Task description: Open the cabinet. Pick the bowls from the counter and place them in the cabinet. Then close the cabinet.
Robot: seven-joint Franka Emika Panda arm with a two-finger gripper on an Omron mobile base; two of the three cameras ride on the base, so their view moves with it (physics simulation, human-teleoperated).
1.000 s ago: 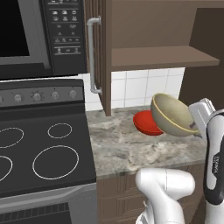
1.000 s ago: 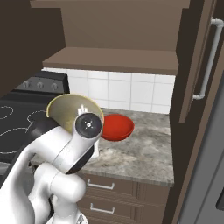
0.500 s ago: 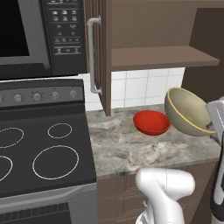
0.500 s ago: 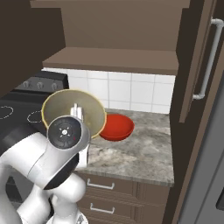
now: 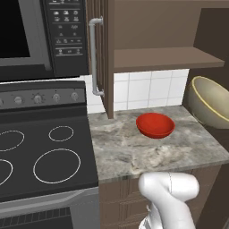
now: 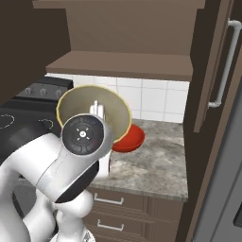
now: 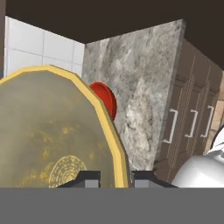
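My gripper is shut on the rim of the beige bowl, which it holds tilted on edge in the air. The same beige bowl hangs above the right end of the counter, below the cabinet shelf. One of the fingers lies against the inside of the beige bowl. The red bowl sits on the counter near the tiled wall, and the red bowl is partly hidden behind the beige one. The cabinet stands open, with its doors swung out.
The left cabinet door juts out over the counter's left end, and the right door stands open at the right. A black stovetop lies left of the counter under a microwave. Drawer fronts run below the counter.
The beige bowl has travelled right and slightly upward in my gripper, away from the red bowl. The red bowl has stayed in place.
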